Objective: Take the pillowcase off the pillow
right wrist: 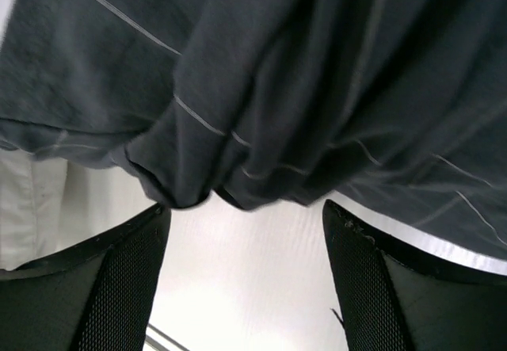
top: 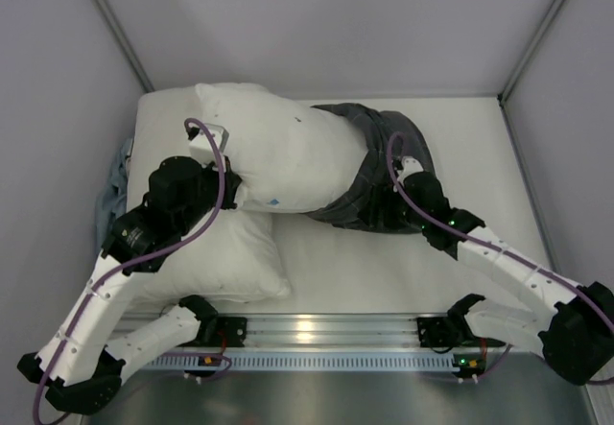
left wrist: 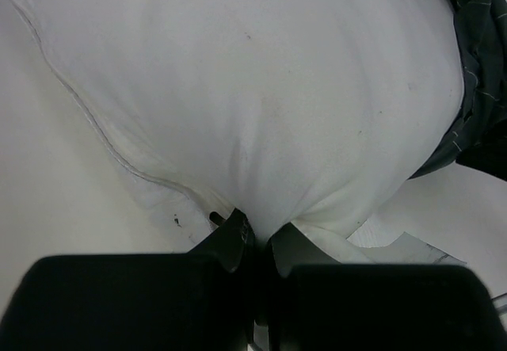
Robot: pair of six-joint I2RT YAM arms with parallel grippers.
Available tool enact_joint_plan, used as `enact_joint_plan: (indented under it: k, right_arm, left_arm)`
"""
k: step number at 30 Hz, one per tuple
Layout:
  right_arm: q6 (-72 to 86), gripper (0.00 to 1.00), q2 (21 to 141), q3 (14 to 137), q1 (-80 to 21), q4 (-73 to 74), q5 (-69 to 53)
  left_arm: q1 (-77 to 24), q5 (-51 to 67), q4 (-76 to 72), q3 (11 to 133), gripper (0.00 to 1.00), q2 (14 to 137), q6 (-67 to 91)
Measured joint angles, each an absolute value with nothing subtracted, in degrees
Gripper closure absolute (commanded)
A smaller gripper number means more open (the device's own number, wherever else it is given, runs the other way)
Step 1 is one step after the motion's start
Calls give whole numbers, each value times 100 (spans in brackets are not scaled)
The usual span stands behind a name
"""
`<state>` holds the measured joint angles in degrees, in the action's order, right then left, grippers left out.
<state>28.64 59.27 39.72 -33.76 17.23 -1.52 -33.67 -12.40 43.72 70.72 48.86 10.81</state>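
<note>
Grey-blue checked fabric pillowcase [top: 382,161] covers just one end of the plump white pillow [top: 288,152], which the left gripper [left wrist: 257,236] pinches; right gripper [right wrist: 245,224] spread.

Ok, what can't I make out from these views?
- How much pillow sits inside the pillowcase: fabric hides it, every view.
- Top view: left jaws' pinch, hidden under their own wrist.
- Left wrist view: pillowcase cut off at the right edge.
- Right wrist view: whether right jaws touch fabric; too close.
</note>
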Motion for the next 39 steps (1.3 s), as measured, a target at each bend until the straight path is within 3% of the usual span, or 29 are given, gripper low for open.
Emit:
enact_joint_plan:
  k: [9, 13, 19, 20, 23, 32, 39]
  right_arm:
    - [2912, 28, 6735, 3977, -3413, 445, -880]
    - [2923, 37, 6984, 3983, -3413, 165, -954]
    - [3081, 69, 7238, 4119, -3454, 169, -342]
    - [3105, 82, 7277, 4152, -3461, 191, -220]
    - [3181, 100, 7356, 4202, -3476, 226, 196]
    - [3321, 100, 7205, 4154, -3398, 357, 1280]
    - [3328, 100, 6737, 3970, -2541, 615, 1208]
  left_arm:
    - [-3367, -1111, 4381, 7081, 100, 4851, 1085]
    - [-3367, -1048, 4381, 7083, 100, 4849, 1090]
    - [-3367, -1004, 4431, 7137, 100, 4827, 1105]
    - [-3367, -1004, 4477, 7172, 100, 4827, 1107]
    - [-3367, -982, 4595, 7332, 100, 4829, 1118]
    - [-3385, -1004, 5076, 7905, 100, 4853, 1129]
    - [-3420, -1149, 5511, 8348, 100, 4849, 1118]
